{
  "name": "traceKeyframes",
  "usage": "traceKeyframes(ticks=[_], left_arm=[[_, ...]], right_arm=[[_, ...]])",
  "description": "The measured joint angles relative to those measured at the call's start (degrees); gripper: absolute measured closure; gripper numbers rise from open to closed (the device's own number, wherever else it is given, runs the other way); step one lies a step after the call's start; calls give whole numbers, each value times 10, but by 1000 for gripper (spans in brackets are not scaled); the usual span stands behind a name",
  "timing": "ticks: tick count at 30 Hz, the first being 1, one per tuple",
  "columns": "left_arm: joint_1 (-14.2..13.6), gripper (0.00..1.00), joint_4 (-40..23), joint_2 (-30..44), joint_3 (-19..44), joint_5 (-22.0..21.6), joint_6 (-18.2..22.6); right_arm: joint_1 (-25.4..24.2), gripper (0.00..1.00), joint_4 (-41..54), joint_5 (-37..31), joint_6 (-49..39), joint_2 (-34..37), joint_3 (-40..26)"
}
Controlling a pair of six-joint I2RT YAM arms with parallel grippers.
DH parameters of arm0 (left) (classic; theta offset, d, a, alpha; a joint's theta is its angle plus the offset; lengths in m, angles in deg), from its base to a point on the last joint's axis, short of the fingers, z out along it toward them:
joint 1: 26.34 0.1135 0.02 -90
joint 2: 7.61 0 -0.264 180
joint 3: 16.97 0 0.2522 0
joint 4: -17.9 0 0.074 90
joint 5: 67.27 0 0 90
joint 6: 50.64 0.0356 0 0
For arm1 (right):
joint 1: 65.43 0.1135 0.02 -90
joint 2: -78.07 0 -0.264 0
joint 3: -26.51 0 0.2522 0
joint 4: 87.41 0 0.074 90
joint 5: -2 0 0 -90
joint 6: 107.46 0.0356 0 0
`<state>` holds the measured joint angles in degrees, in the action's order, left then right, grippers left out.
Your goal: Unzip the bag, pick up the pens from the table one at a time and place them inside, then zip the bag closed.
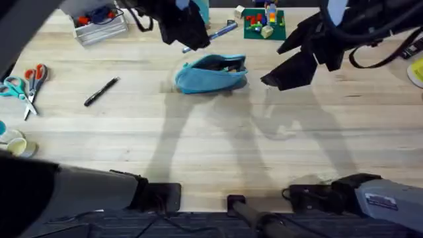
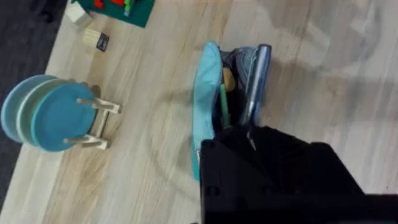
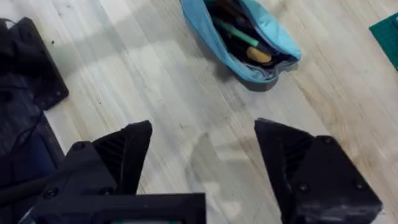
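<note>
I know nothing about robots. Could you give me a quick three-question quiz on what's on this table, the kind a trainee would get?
1. Fill the gap: the left gripper holds the ___ pen above the bag.
2. True or false: the bag is zipped shut.
3. Where is the black pen?
A. Inside the bag
B. Lying on the table, to the left of the bag in the overhead view
C. In the left gripper

Key: 1 silver; 2 false, since its top gapes open and things show inside; 3 B.
</note>
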<state>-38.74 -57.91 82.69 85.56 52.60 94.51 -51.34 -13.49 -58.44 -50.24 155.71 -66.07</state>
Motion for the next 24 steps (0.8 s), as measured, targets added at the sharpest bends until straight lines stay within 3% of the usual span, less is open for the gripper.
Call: traceKeyframes(ticks=[15,24], left_arm=[[-1,958,21,118,0,21,4],[-11,958,46,142,0,21,4]], right_arm=[[0,4,0,0,0,0,0],[0,4,0,0,0,0,0]])
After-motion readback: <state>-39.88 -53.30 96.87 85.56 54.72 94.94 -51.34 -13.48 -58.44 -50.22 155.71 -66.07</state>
